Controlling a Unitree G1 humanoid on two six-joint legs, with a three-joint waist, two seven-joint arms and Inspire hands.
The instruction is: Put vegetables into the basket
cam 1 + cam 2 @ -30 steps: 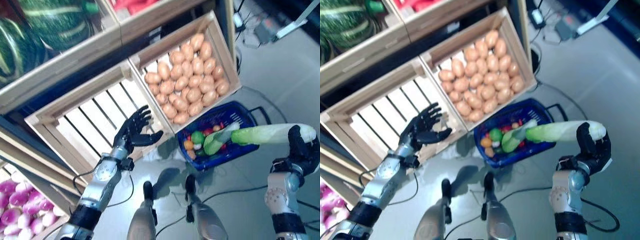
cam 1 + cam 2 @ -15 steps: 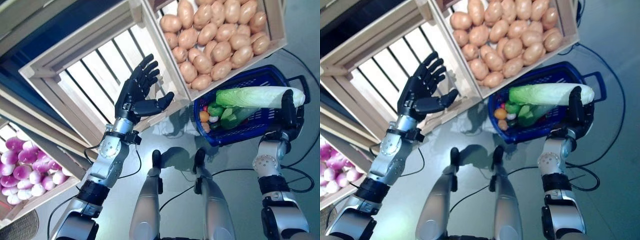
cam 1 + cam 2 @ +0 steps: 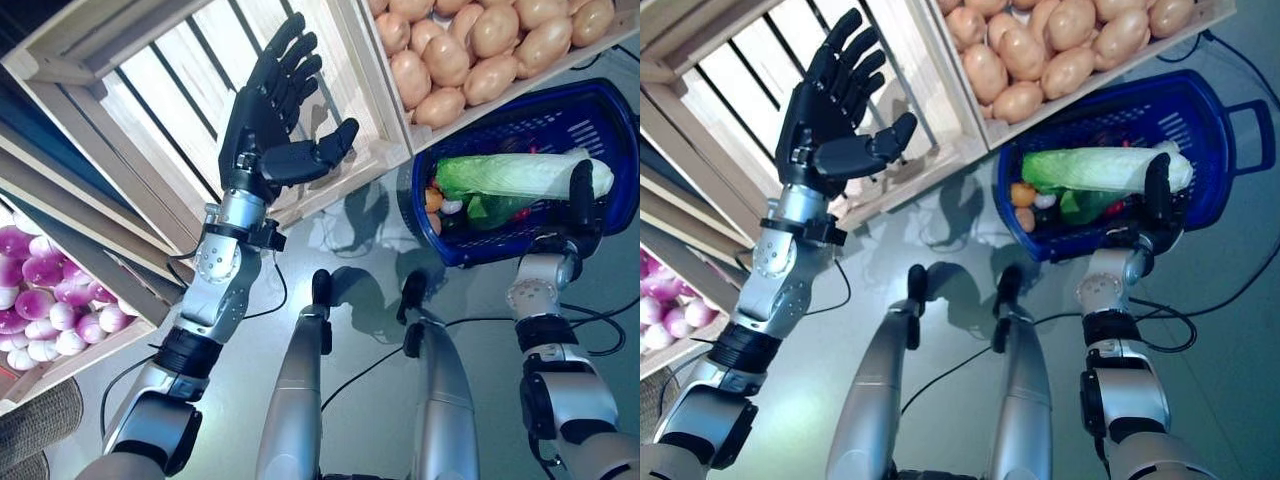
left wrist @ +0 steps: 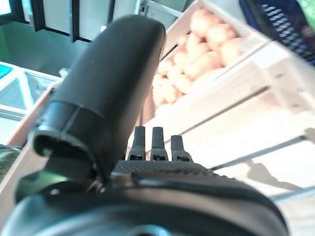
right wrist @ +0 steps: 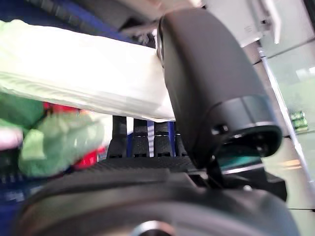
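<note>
A long pale-green cabbage [image 3: 515, 174] lies across the blue basket [image 3: 590, 105], which stands on the floor and holds several small vegetables [image 3: 442, 202]. My right hand [image 3: 582, 196] is shut on the cabbage's white end [image 5: 98, 93], inside the basket's right end. My left hand [image 3: 268, 120] is raised open, fingers spread, in front of the empty slatted crate [image 3: 190, 90]; it holds nothing.
A crate of potatoes [image 3: 470, 40] stands just behind the basket. A crate of purple-white turnips [image 3: 45, 300] sits at the lower left. The basket's handle [image 3: 1250, 120] sticks out to the right. Grey floor lies in front.
The camera has tilted down, shifting the whole scene up. The cabbage has sunk lower into the basket with my right hand. My left hand stays raised and open.
</note>
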